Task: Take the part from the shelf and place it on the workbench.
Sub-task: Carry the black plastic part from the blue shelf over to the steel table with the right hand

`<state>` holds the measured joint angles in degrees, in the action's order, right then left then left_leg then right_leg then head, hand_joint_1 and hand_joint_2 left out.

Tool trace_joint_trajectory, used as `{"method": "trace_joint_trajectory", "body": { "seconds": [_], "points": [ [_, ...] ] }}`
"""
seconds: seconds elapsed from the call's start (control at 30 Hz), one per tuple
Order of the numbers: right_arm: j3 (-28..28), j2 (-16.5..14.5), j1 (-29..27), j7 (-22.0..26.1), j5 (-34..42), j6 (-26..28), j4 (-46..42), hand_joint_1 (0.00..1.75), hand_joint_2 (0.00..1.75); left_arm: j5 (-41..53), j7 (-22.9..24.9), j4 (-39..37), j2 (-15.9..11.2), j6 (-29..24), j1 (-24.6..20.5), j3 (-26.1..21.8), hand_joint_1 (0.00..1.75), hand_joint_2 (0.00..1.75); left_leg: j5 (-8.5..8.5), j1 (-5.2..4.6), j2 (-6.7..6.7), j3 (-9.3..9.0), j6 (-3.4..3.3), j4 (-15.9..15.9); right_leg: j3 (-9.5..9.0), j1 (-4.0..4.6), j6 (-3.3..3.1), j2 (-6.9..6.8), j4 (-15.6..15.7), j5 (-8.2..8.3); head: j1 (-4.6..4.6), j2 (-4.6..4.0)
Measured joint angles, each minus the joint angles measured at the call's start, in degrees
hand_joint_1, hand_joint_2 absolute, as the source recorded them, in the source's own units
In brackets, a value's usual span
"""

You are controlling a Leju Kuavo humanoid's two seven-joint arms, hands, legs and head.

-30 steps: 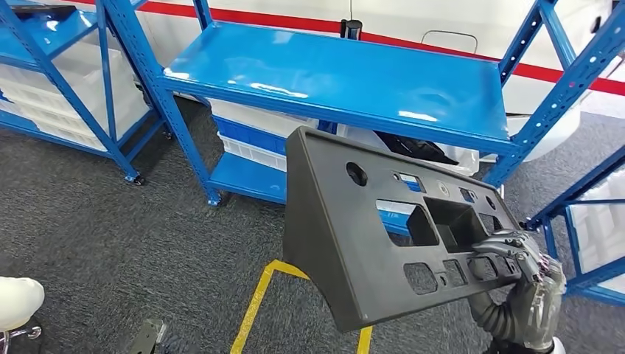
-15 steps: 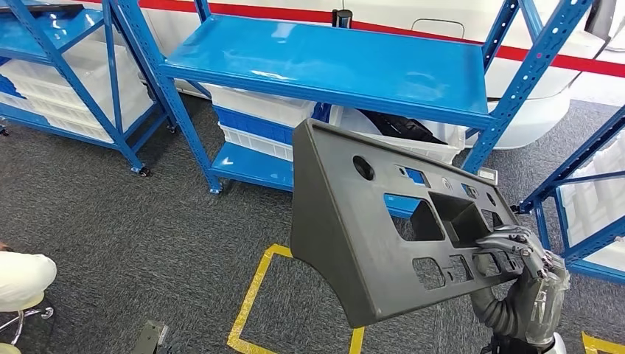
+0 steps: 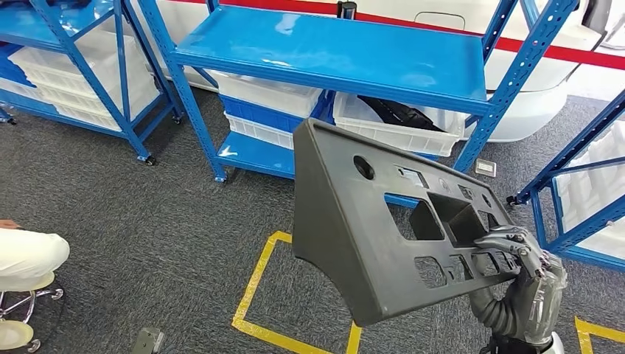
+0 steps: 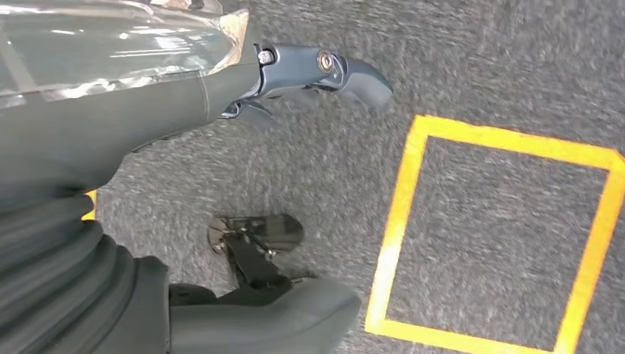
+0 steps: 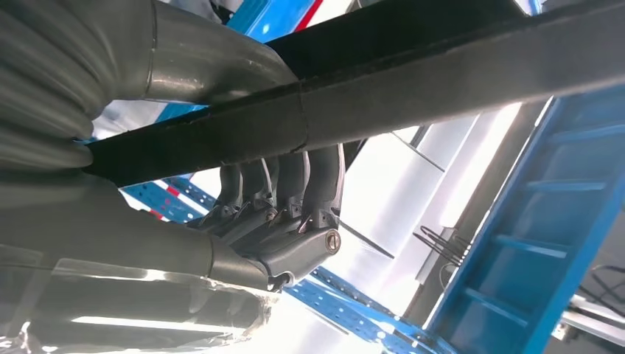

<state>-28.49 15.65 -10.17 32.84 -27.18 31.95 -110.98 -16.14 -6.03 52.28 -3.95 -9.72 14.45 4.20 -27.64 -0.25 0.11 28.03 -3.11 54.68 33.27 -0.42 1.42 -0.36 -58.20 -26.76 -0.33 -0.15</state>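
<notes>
Dark grey, the part (image 3: 383, 228) is off the blue shelf (image 3: 332, 51), gripped along its lower edge by your right hand (image 3: 527, 258). Your left hand (image 4: 295, 74) hangs with nothing in it, fingers apart. No worktop in sight yet, so placing remains.

We see a blue shelf (image 3: 332, 48), top deck bare; white bins (image 3: 398, 129) on its lower deck; grey carpet floor (image 3: 147, 221) with yellow tape (image 3: 254, 284).

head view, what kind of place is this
Probably a factory or warehouse floor. Blue steel shelving holds white crates of parts, yellow tape marks zones on the grey carpet, and the right robot hand grips a dark moulded panel.
</notes>
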Motion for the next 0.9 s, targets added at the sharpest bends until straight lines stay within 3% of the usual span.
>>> {"method": "trace_joint_trajectory", "body": {
  "seconds": [0.1, 0.13, 0.17, 0.2, 0.27, 0.3, 0.37, 0.47, 0.5, 0.57, 0.63, 0.67, 0.7, 0.73, 0.8, 0.83, 0.9],
  "points": [
    [0.03, 0.17, -0.17, 0.13, 0.03, 0.23, -0.01, 1.75, 1.75, 0.02, 0.01, 0.28, 0.05, 0.02, 0.14, -0.02, 0.0, 1.75, 2.02, 0.17, 0.34, 2.19, -0.39, -0.3, 3.45, -0.19, -0.71, 0.19, -9.08, -6.59, 0.2, 0.0],
    [0.02, 0.2, -0.24, 0.18, 0.03, 0.26, -0.01, 1.75, 1.75, 0.02, 0.01, 0.31, 0.05, 0.02, 0.19, -0.02, 0.0, 1.75, 2.6, 0.19, 0.42, 3.02, -0.29, -0.23, 4.17, -0.34, -0.52, 0.19, -12.33, -7.99, 0.19, 0.0],
    [0.02, 0.23, -0.3, 0.23, 0.03, 0.28, 0.0, 1.75, 1.75, 0.02, 0.02, 0.33, 0.07, 0.03, 0.25, -0.02, 0.0, 1.75, 3.16, 0.23, 0.5, 3.83, -0.17, -0.13, 4.11, -0.51, 0.03, 0.19, -14.18, -8.23, 0.18, 0.0],
    [0.02, 0.25, -0.32, 0.3, 0.04, 0.3, 0.01, 1.75, 1.75, 0.02, 0.02, 0.33, 0.08, 0.03, 0.31, -0.02, 0.0, 1.75, 3.69, 0.31, 0.58, 4.63, 0.02, 0.0, 3.07, -0.7, 0.82, 0.18, -14.05, -7.45, 0.19, 0.0],
    [0.03, 0.26, -0.32, 0.37, 0.05, 0.31, 0.01, 1.75, 1.75, 0.03, 0.02, 0.34, 0.13, 0.04, 0.39, -0.02, 0.0, 1.75, 4.54, 0.52, 0.64, 6.09, 0.56, 0.57, -1.79, -1.18, 2.34, 0.17, -8.0, -4.77, 0.2, 0.0],
    [0.03, 0.27, -0.28, 0.4, 0.06, 0.32, 0.0, 1.75, 1.75, 0.05, 0.02, 0.39, 0.14, 0.02, 0.41, -0.02, 0.0, 1.75, 4.79, 0.55, 0.63, 6.83, 0.9, 1.07, -4.82, -1.25, 2.67, 0.19, -3.61, -4.23, 0.21, 0.0],
    [0.03, 0.31, -0.39, 0.42, 0.21, 0.37, -0.02, 1.75, 1.75, 0.27, 0.0, 0.67, 0.15, -0.03, 0.49, -0.03, 0.0, 1.75, 5.24, 0.5, 0.68, 7.81, 1.62, 1.99, -7.97, -1.04, 2.15, 0.25, 2.13, -4.59, 0.11, 0.0],
    [0.01, 0.37, -0.57, 0.28, 1.14, 0.11, -0.03, 1.75, 1.75, 0.87, 0.03, 1.22, 0.32, -0.17, 0.72, -0.07, 0.0, 1.75, 5.71, 0.75, 0.81, 8.28, 2.64, 2.41, -7.5, -0.93, 0.52, 0.51, 2.92, -4.6, -0.09, 0.0],
    [0.0, 0.37, -0.56, 0.23, 1.41, -0.16, -0.03, 1.75, 1.75, 0.99, 0.07, 1.28, 0.37, -0.2, 0.77, -0.09, 0.0, 1.75, 4.8, 0.91, 0.77, 8.56, 2.92, 3.13, -7.34, -1.05, -0.08, 0.63, 2.9, -4.24, -0.18, 0.0],
    [-0.01, 0.36, -0.53, -0.05, 1.57, -0.96, -0.02, 1.75, 1.75, 1.1, 0.11, 1.33, 0.4, -0.2, 0.81, -0.22, 0.0, 1.75, 0.53, 1.1, 0.46, 10.04, 3.37, 7.79, -6.94, -1.18, -1.11, 0.89, 2.91, -3.52, -0.25, 0.0],
    [-0.02, 0.33, -0.51, -0.31, 1.47, -1.69, 0.01, 1.75, 1.75, 1.14, 0.13, 1.33, 0.43, -0.17, 0.83, -0.34, 0.0, 1.75, -3.88, 1.13, 0.28, 12.15, 3.7, 15.17, -6.48, -0.98, -1.51, 1.31, 2.76, -2.96, -0.26, 0.0],
    [-0.04, 0.32, -0.51, -0.39, 1.39, -1.92, 0.02, 1.75, 1.75, 1.18, 0.13, 1.33, 0.45, -0.13, 0.83, -0.37, 0.0, 1.75, -4.63, 1.14, 0.23, 12.6, 3.74, 17.51, -6.25, -0.89, -1.48, 1.64, 2.63, -2.75, -0.27, 0.0],
    [-0.05, 0.31, -0.5, -0.44, 1.35, -2.12, 0.04, 1.75, 1.75, 1.25, 0.14, 1.34, 0.49, -0.08, 0.84, -0.38, 0.0, 1.75, -4.28, 1.14, 0.15, 12.19, 3.69, 17.99, -6.05, -0.84, -1.38, 2.02, 2.45, -2.62, -0.26, 0.0],
    [-0.05, 0.3, -0.48, -0.48, 1.38, -2.33, 0.05, 1.75, 1.75, 1.39, 0.15, 1.39, 0.54, -0.04, 0.88, -0.42, 0.0, 1.75, -2.93, 1.15, -0.06, 10.72, 3.51, 16.16, -5.83, -0.8, -1.27, 2.47, 2.29, -2.54, -0.27, 0.0],
    [-0.05, 0.25, -0.41, -0.46, 1.65, -2.8, 0.07, 1.75, 1.75, 1.76, 0.22, 1.59, 0.61, 0.04, 0.97, -0.74, 0.0, 1.75, 0.03, 1.21, -2.03, 6.13, 2.81, 8.92, -5.36, -0.76, -1.04, 3.4, 2.09, -2.42, -0.22, 0.0],
    [-0.05, 0.2, -0.29, -0.41, 1.87, -3.01, 0.08, 1.75, 1.75, 1.95, 0.26, 1.69, 0.65, 0.08, 1.1, -1.02, 0.0, 1.75, 0.79, 1.25, -3.22, 4.27, 2.49, 5.72, -5.16, -0.76, -0.81, 3.91, 2.03, -2.29, -0.19, 0.0],
    [-0.06, 0.08, -0.12, -0.29, 2.27, -3.25, 0.11, 1.75, 1.75, 2.18, 0.36, 1.77, 0.7, 0.16, 1.43, -1.55, 0.0, 1.75, 0.7, 1.06, -4.35, 2.84, 2.16, 3.1, -4.51, -1.05, -0.09, 5.01, 2.04, -1.86, -0.18, 0.0]
  ]
}}
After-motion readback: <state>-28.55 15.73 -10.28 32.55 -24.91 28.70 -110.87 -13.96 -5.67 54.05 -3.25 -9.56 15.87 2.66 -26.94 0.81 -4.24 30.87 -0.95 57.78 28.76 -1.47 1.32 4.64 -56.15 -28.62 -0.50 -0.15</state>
